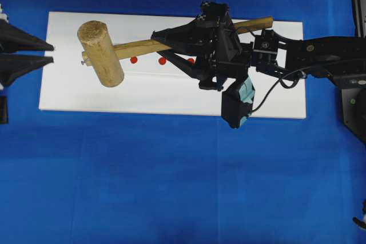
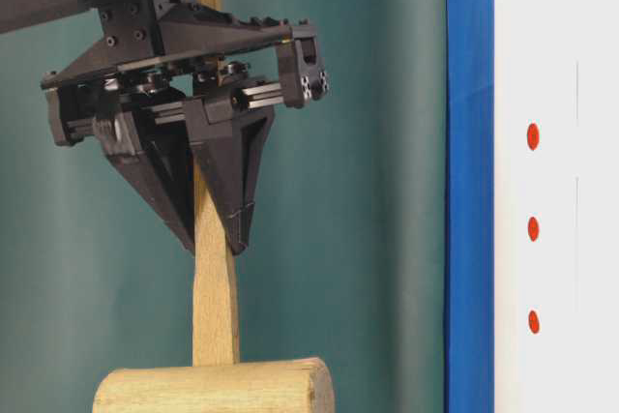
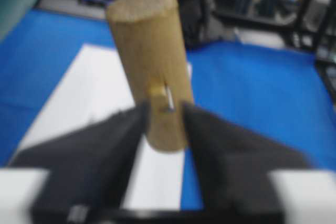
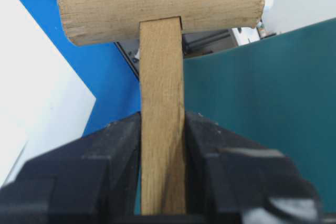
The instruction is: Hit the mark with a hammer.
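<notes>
two grippers face each other over a white board (image 1: pixel 68 95) that lies on a blue cloth (image 1: pixel 171 187). at the left edge of the overhead view the left gripper (image 1: pixel 50 52) shows only its two dark fingers, which stand apart with a clear gap between the tips and nothing in them; in its own wrist view the fingers (image 3: pixel 105 145) frame the mallet head, which sits beyond their tips, blurred, without touching them as far as can be told. just past those tips is the hammer (image 1: pixel 102 53), its thick light wooden head crossing the board's left part, with the small end of the handle poking out of the head on the side toward the left gripper. on the board beside the handle lie three red marks (image 1: pixel 162 60) in a row, the last partly hidden by the black hand. the squared handle runs rightward into the right gripper (image 1: pixel 163 44), whose fingers (image 4: pixel 118 156) are clamped on it from both sides, partway along its length, with the head out ahead of the tips. the handle's far end sticks out behind that hand, toward the board's right end.
</notes>
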